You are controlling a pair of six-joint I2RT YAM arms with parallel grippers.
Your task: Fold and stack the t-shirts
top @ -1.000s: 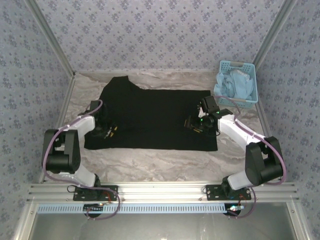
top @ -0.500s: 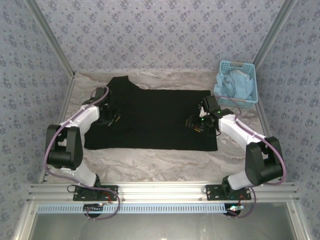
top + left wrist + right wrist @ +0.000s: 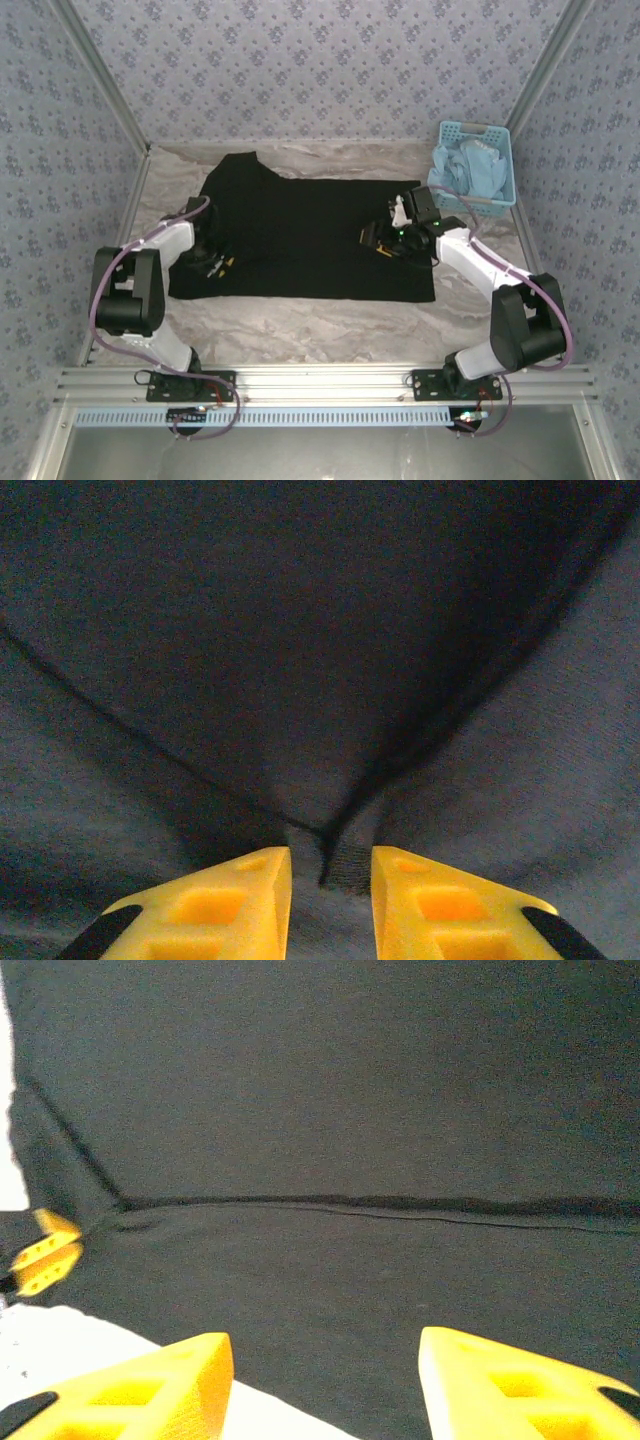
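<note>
Soft, even light fills the overhead view and leaves no hard shadows on the pale bench (image 3: 300, 320). The black t-shirt (image 3: 310, 235) reads there as a flat dark mass with little fold detail. The left wrist view is dim and murky, darkest toward 12 o'clock, and the jaws of the left gripper (image 3: 330, 852) at 6 o'clock are blurred. The right wrist view is brighter. Its bench patches at 9 and 7 o'clock are blown out white, and the jaws of the right gripper (image 3: 322, 1338) are out of focus.

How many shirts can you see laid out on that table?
1: a black t-shirt spread flat across the table. The blue basket at the far right holds bunched pale-blue cloth, which may be more garments.
</note>
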